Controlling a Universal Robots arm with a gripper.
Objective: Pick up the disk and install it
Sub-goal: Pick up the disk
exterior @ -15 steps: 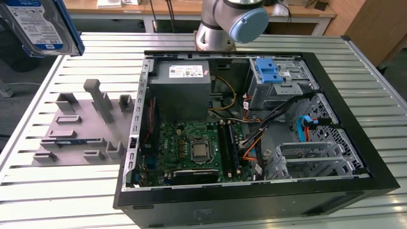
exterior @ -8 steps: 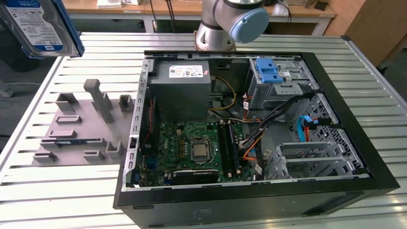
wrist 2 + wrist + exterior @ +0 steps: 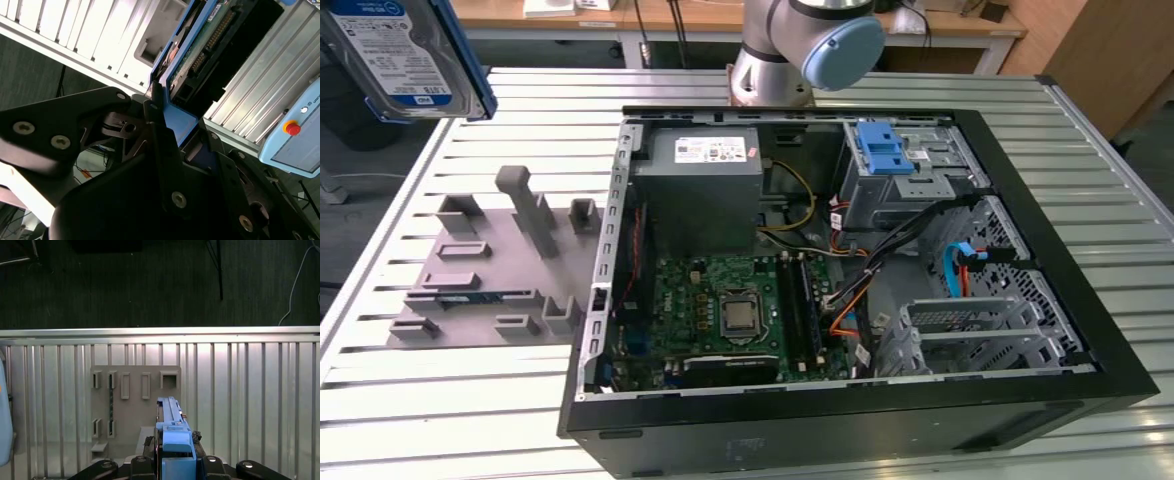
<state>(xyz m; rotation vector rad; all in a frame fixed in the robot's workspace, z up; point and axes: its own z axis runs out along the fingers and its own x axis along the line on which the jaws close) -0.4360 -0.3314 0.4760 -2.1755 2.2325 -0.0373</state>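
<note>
end effector is clamped on the blue carrier edge of the disk, which hangs high over the worktop to the exterior view's left of the open case, so i'd carry it level and clear the case wall and cables.

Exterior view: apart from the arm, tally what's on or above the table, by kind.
disk: 1
PC case: 1
tray: 1
memory stick: 1
Total: 4
</note>
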